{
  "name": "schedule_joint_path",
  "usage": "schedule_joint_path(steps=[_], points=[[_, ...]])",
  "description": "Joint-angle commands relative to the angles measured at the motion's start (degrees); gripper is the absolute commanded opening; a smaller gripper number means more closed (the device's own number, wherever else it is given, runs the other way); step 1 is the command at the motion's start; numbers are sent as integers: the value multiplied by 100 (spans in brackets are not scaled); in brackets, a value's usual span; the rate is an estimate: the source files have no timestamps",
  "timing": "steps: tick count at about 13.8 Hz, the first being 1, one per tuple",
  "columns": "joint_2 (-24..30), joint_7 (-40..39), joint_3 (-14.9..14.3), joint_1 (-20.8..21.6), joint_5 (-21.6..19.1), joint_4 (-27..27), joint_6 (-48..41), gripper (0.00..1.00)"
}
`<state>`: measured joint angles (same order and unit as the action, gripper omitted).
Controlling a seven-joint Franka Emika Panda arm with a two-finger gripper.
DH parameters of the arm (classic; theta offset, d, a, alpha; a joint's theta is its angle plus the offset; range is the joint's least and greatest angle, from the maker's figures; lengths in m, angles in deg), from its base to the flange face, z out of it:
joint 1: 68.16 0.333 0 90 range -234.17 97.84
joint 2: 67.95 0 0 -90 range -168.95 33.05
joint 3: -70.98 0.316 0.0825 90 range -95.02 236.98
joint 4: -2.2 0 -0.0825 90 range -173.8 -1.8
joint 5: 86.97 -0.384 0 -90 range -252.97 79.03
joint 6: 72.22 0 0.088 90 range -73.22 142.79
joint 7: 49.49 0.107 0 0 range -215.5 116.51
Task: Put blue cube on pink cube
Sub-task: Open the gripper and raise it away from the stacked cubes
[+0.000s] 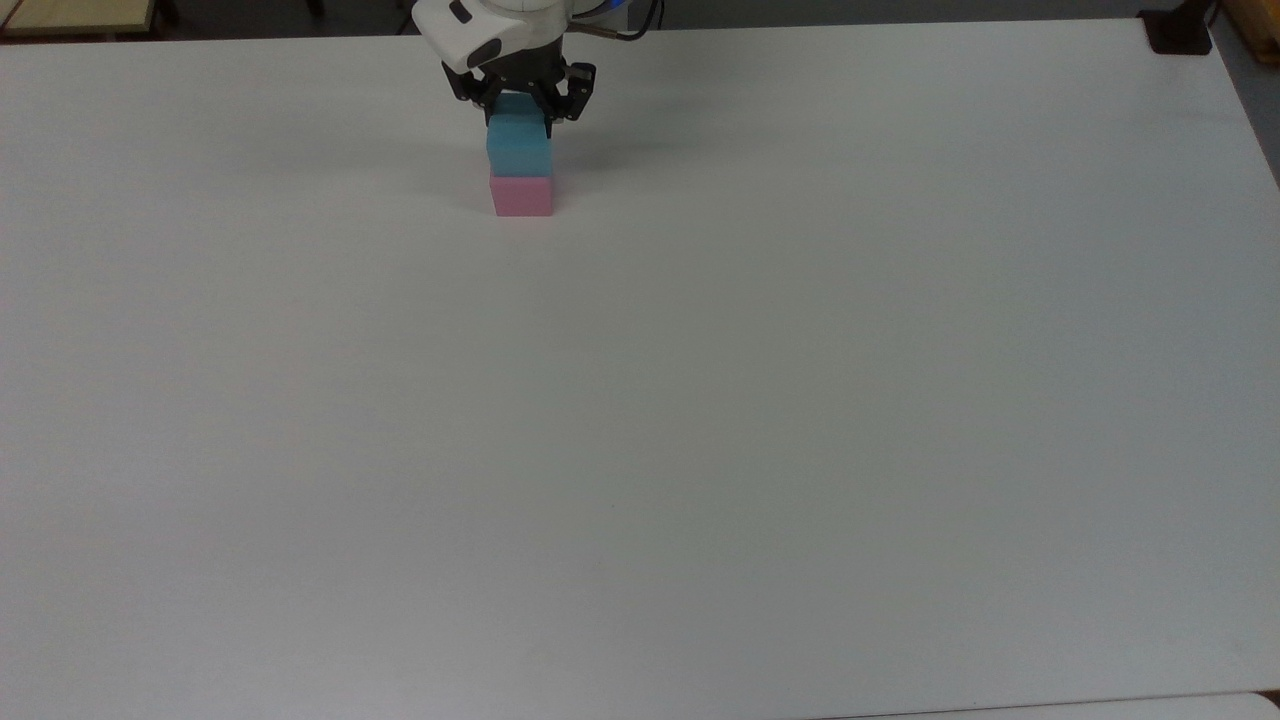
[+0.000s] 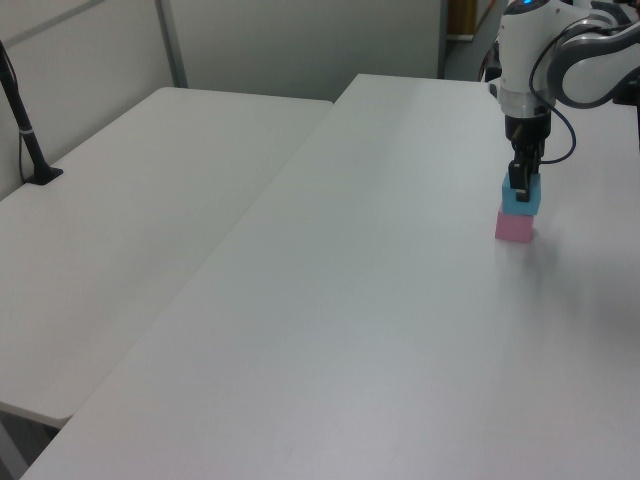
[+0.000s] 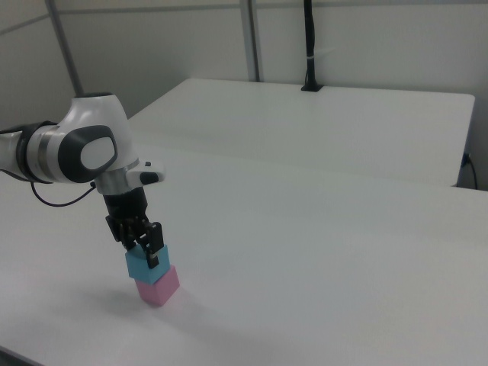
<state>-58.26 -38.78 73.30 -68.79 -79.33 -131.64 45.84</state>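
Observation:
The blue cube (image 1: 519, 150) rests squarely on the pink cube (image 1: 522, 197), near the far edge of the white table in the top view. Both cubes also show in the left view, blue cube (image 2: 522, 199) over pink cube (image 2: 514, 227), and in the right view, blue cube (image 3: 139, 265) over pink cube (image 3: 158, 287). My gripper (image 1: 519, 108) comes straight down from above and is shut on the blue cube, one black finger on each side (image 2: 519, 181) (image 3: 146, 248).
The white table (image 1: 700, 400) stretches wide in front of the stack. A second white table (image 2: 130, 200) adjoins it on the left view's left. A black post (image 3: 309, 46) stands at the far table's back edge, and a black clamp base (image 1: 1178, 32) sits at the top view's upper right corner.

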Motion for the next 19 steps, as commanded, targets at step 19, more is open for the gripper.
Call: schedule_joint_path(steps=[19], points=[[-582,-1713,-73,-623,-341,4173,-2217,100]])
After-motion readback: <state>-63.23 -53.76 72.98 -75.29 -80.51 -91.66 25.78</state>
